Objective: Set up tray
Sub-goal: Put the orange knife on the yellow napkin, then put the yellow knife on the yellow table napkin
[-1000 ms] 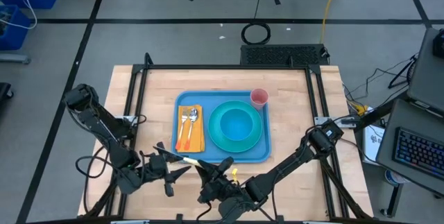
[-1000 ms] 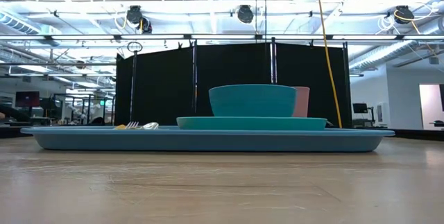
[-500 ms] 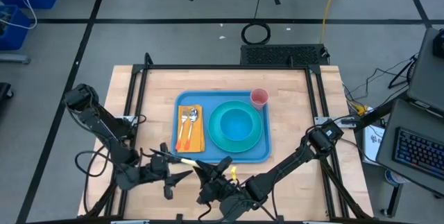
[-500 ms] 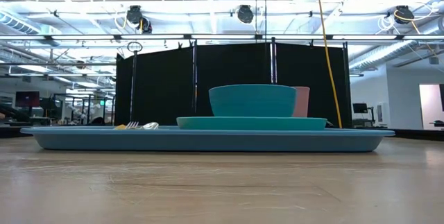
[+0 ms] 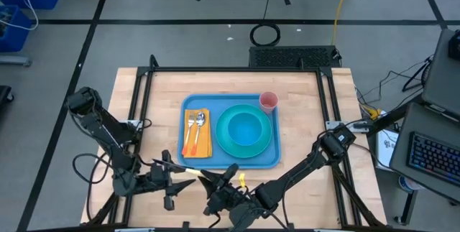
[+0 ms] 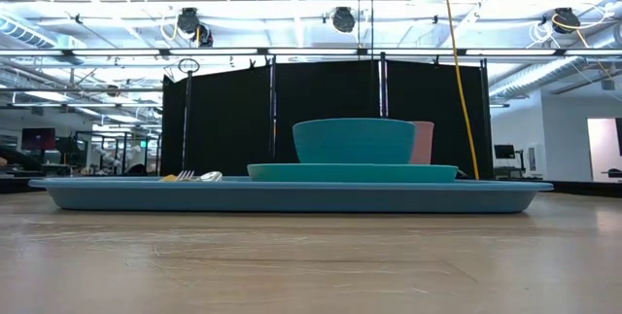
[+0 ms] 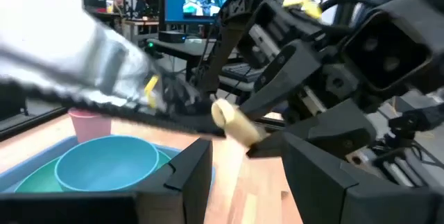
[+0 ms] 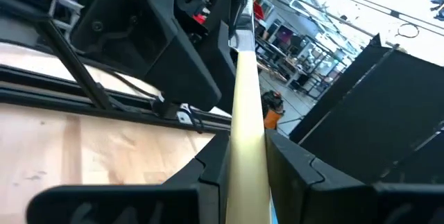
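The blue tray (image 5: 185,114) lies mid-table and holds an orange napkin (image 5: 204,144) with a fork and spoon, a turquoise plate (image 5: 221,141) with a bowl (image 5: 246,127), and a pink cup (image 5: 268,100). Both grippers are at the table's near edge, in front of the tray. My right gripper (image 5: 213,179) is shut on a knife with a cream handle (image 5: 189,169) and a silver blade (image 7: 104,57). My left gripper (image 5: 177,178) is open just left of the knife; its fingers (image 7: 189,174) stand apart below the knife, with nothing between them. My right gripper pinches the knife's cream handle (image 8: 246,151) between its two fingers. The knife lies along the fingers and sticks out past their tips toward my left gripper, blade end first. It is lifted clear of the table.
The table's black frame posts stand at its corners (image 5: 152,62). Bare wood lies left and right of the tray (image 5: 309,117) and in the strip in front of it, where both arms crowd together.
My left gripper has drawn back a little toward the table's left and near edge, away from my right gripper and the knife. The right gripper has moved a little toward the near edge with the knife; the things on the tray have stayed put.
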Controlling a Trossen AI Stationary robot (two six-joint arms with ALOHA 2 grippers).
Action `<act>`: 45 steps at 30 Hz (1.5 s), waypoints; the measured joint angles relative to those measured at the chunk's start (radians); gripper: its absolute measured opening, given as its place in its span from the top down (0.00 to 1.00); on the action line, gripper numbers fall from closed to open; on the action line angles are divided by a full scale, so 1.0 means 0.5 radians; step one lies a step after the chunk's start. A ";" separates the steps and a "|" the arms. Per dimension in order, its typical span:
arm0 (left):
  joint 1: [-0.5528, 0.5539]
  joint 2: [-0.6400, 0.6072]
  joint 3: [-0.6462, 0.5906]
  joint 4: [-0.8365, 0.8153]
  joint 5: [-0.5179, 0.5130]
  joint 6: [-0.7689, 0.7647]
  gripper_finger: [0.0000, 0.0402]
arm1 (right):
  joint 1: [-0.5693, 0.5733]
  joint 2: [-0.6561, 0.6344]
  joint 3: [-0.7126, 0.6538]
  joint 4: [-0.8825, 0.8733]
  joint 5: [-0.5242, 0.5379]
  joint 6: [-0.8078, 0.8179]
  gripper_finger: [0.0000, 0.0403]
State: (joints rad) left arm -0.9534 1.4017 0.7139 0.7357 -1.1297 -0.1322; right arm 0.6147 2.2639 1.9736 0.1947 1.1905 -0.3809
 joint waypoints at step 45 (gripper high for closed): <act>-0.016 -0.002 -0.002 -0.240 -0.006 -0.268 0.98 | 0.080 0.002 -0.348 0.220 -0.093 -0.143 0.99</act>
State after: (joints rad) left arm -0.9615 1.4006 0.7132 0.6156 -1.1325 -0.2661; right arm 0.6550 2.2646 1.7996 0.3047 1.1441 -0.4526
